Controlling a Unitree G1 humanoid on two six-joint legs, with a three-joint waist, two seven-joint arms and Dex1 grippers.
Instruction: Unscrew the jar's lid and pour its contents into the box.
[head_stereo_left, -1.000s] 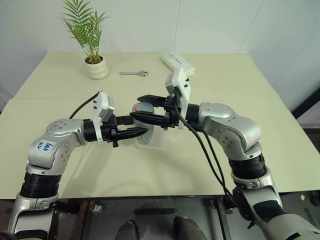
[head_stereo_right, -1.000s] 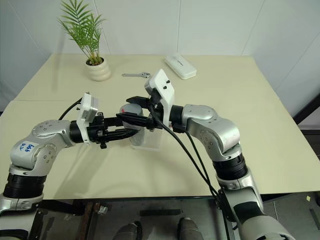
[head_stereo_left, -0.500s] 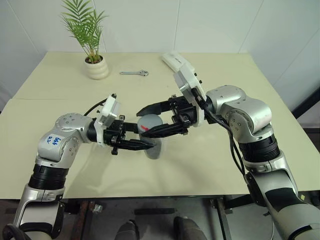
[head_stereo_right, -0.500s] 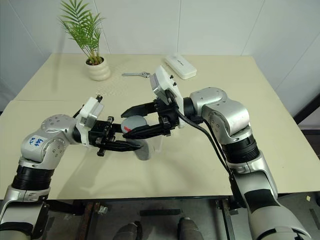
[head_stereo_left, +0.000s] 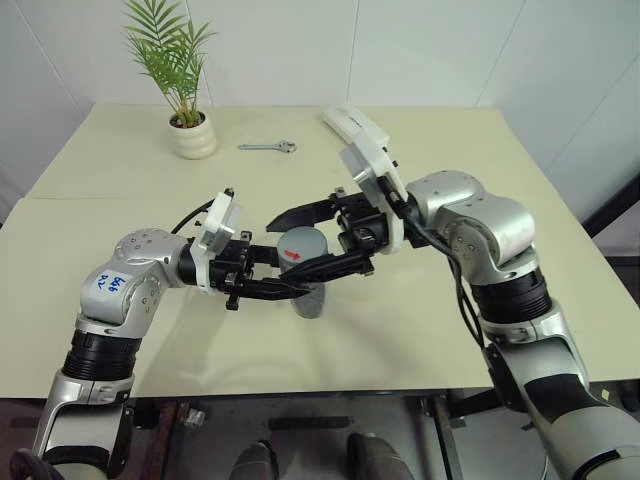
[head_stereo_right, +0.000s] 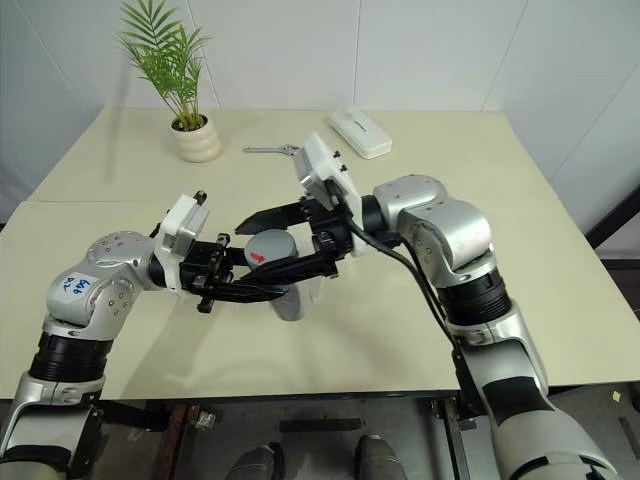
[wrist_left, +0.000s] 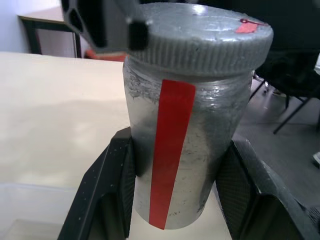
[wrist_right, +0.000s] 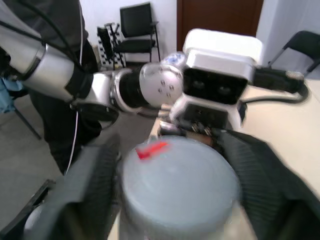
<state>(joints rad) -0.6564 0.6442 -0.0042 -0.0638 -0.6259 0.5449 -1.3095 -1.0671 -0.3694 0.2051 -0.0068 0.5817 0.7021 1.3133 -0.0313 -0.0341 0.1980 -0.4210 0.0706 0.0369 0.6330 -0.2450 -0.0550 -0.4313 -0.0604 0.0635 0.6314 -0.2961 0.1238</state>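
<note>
The jar (wrist_left: 172, 150), silvery with a red strip, stands upright above the table. My left gripper (head_stereo_left: 293, 272) is shut on its body, with one finger (wrist_left: 107, 200) on each side. The grey lid (head_stereo_left: 303, 244) with its red mark sits on top of the jar. My right gripper (head_stereo_left: 288, 250) reaches in from the right and is open. Its fingers (wrist_right: 92, 185) stand on either side of the lid (wrist_right: 180, 182). The contents are hidden inside the jar. A clear edge of the box (head_stereo_right: 320, 290) shows just behind the jar.
At the back of the table stand a potted plant (head_stereo_left: 193, 137), a small wrench (head_stereo_left: 268, 147) and a long white case (head_stereo_left: 352, 122). Bare tabletop (head_stereo_left: 420, 330) lies on both sides of the arms.
Both arms have brought the jar nearer the table's front edge, off the box. The right wrist has turned about the lid. Its fingers now stand a little wider.
</note>
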